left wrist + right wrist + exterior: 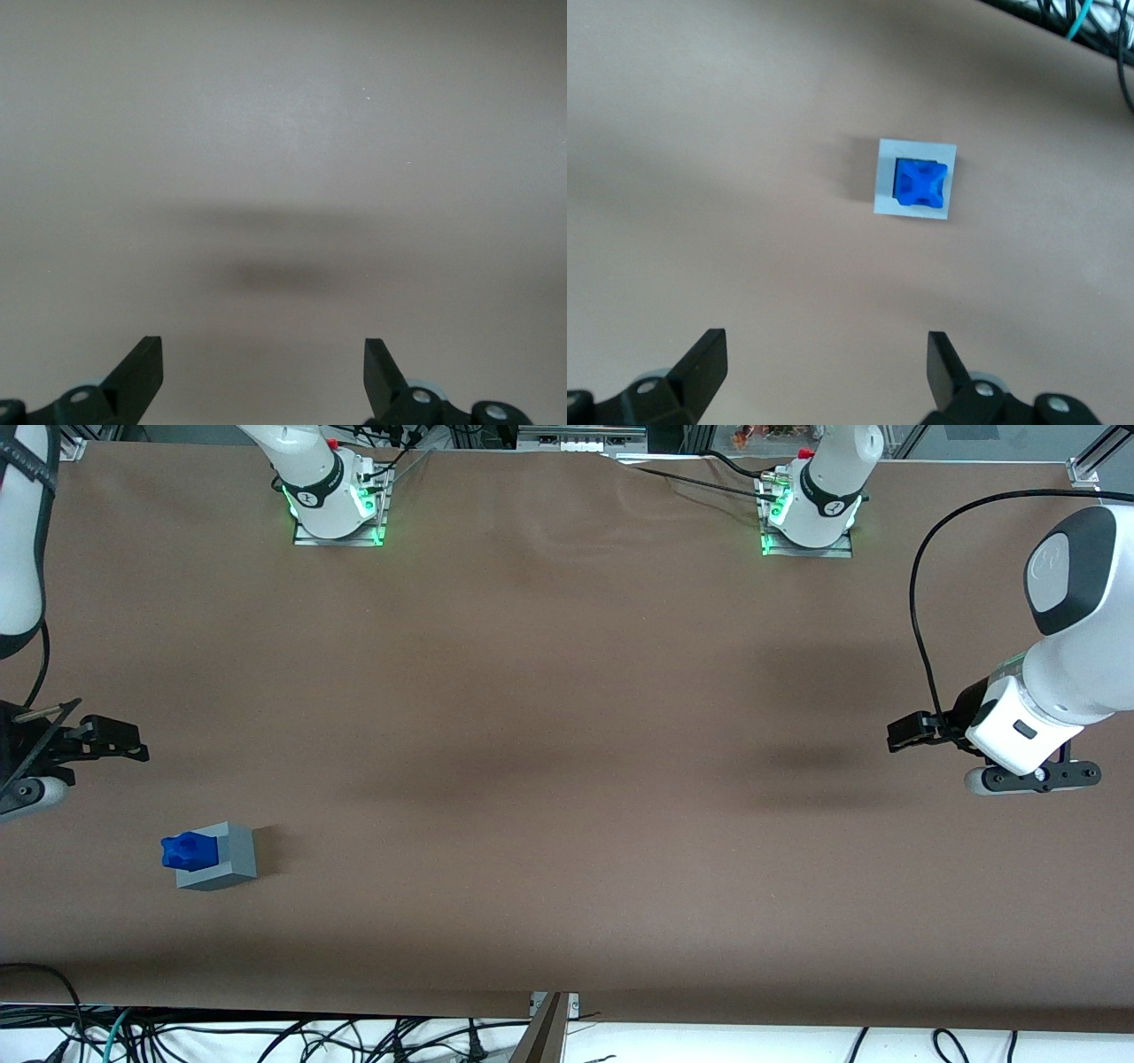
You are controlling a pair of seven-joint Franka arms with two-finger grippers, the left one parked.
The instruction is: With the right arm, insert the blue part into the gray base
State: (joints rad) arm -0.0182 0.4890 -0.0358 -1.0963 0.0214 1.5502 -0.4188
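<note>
Cables tangled along the bottom edge of the front view frame, off the table (not part of the job). Next up from that edge, low in the frame and toward the working arm's end of the table: gray base resting flat on the brown surface, with blue part sitting in its square recess. Seated but not flush, knobbly end poking out of the opening; seen from the right wrist view, blue framed by gray rim, a wider gray strip on one side, so slightly off-centre in the face. Nothing else in the recess, nothing else near the base. Gripper of the right arm hanging above the table, well apart from the base, nearer to the front camera than it, at the very edge of the frame. Jaws released, spread wide, nothing between them, touching nothing. Step in hand, by judgement: insertion looks done, arm clear of the pair, so end-of-task stage. Next move probably calls for no more than keeping clear of the base and parking (or, if the protruding end means a shallow seat, coming down over the blue part and pressing straight along the recess axis without tipping the cube). Depth of seating not readable.
</note>
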